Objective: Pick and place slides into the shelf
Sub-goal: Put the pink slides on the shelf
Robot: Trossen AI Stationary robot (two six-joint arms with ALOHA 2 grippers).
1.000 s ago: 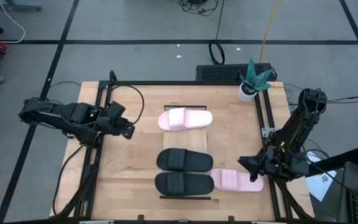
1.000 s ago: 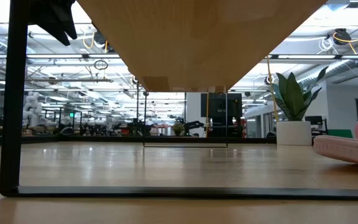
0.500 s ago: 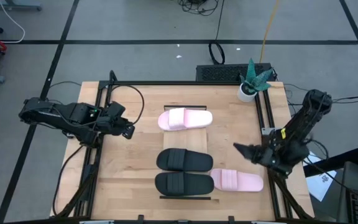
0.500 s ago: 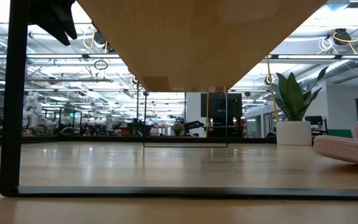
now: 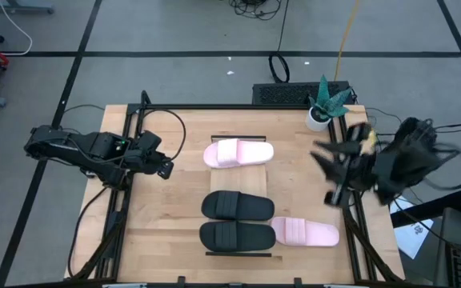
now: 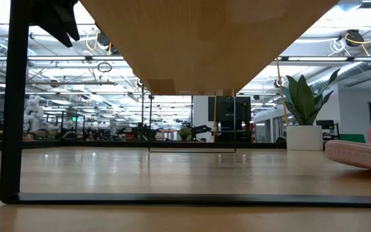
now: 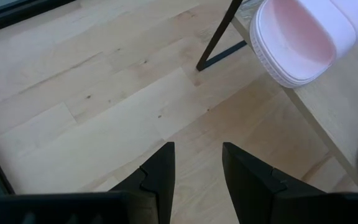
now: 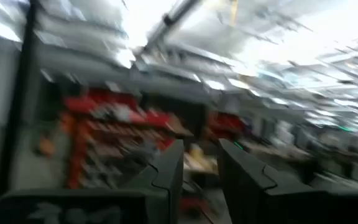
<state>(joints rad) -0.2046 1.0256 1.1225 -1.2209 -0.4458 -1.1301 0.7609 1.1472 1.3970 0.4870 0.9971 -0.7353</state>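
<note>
- Four slides lie on the desk (image 5: pixel 158 216): two light pink, two black.
- The first pink slide (image 5: pixel 238 153) lies crosswise on the shelf (image 5: pixel 224 182), toward its far end; the left wrist view shows its rounded end (image 7: pixel 303 43) overhanging the shelf edge.
- The first black slide (image 5: pixel 238 206) lies crosswise on the shelf nearer the front, and the second black slide (image 5: pixel 237 235) lies just beside it, closer still to the front end.
- The second pink slide (image 5: pixel 306 232) rests on the desk itself, off the shelf, lower than the second black slide and on that slide's right side.
- The shelf is a single long, narrow rack of pale wood with thin dark edges, running front to back down the middle of the desk.
- The left hand (image 5: pixel 164 168) waits at the left side of the desk, well apart from the slides; its two fingers (image 7: pixel 160 177) stand slightly apart with nothing between them.
- The right hand (image 5: pixel 330 172) is raised above the right edge of the desk, blurred, near the pot plant (image 5: pixel 326 102); its fingers (image 8: pixel 166 168) show a narrow gap and hold nothing.
- One potted plant stands at the far right corner of the desk.
</note>
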